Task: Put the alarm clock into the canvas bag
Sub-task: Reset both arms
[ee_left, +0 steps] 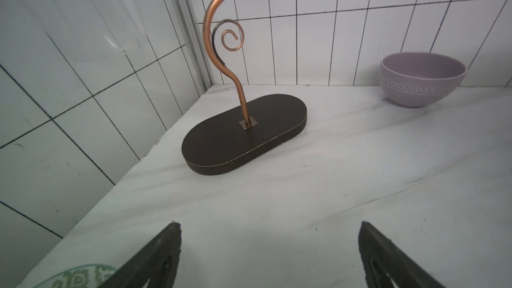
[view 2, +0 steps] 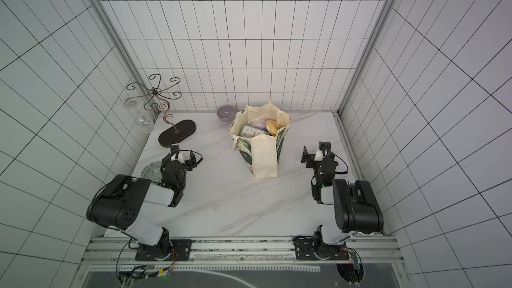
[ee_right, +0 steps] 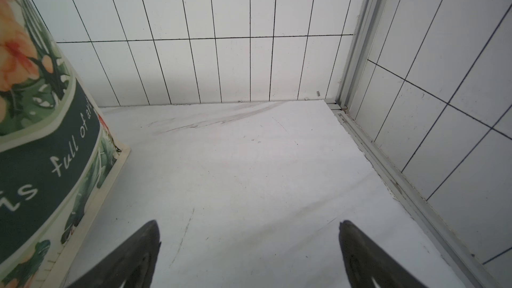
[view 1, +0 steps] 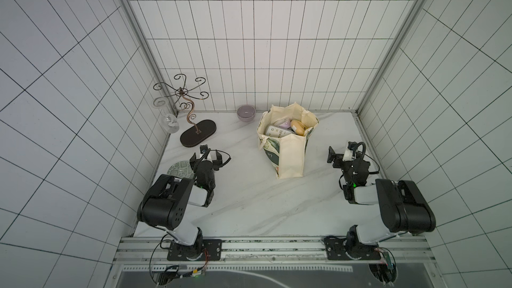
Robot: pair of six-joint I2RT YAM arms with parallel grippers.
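The canvas bag (view 1: 289, 156) (view 2: 263, 159) stands upright and open at the middle back of the marble table. Inside it lie a pale item with dark numerals, apparently the alarm clock (view 1: 278, 132) (view 2: 250, 132), a lilac item and a yellow one. My left gripper (view 1: 206, 157) (view 2: 182, 158) (ee_left: 270, 245) hovers open and empty left of the bag, facing the wire stand. My right gripper (view 1: 342, 150) (view 2: 314, 150) (ee_right: 249, 245) is open and empty to the right of the bag. The bag's leaf print and dark green band (ee_right: 41, 134) fill one side of the right wrist view.
A wire stand on a dark oval base (view 1: 198, 132) (ee_left: 243, 134) stands at the back left, with a wine glass (view 1: 169, 121) hanging from it. A lilac bowl (view 1: 246, 112) (ee_left: 421, 78) sits by the back wall. A green patterned plate (view 1: 180, 170) lies under my left arm. Tiled walls enclose three sides.
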